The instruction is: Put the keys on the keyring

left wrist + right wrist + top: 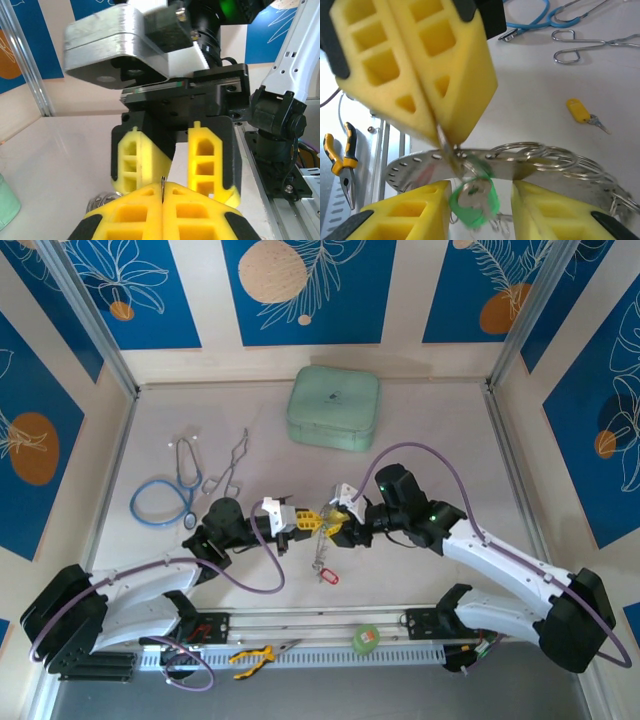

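Tabletop (530, 90) behind, left pincer (439, 131) pinches a metal sliver (446, 145); spread right pincer (479, 187) flanks green key (472, 202).

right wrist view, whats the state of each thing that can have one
keyring: hanging, pinched at one loop
green key: dangling at keyring, blurred
yellow key: lying loose on table
left end effector: shut on keyring
right end effector: open, either side of green key

left hand (301, 523) and right hand (336, 526) tip to tip, red key (328, 577) nearby
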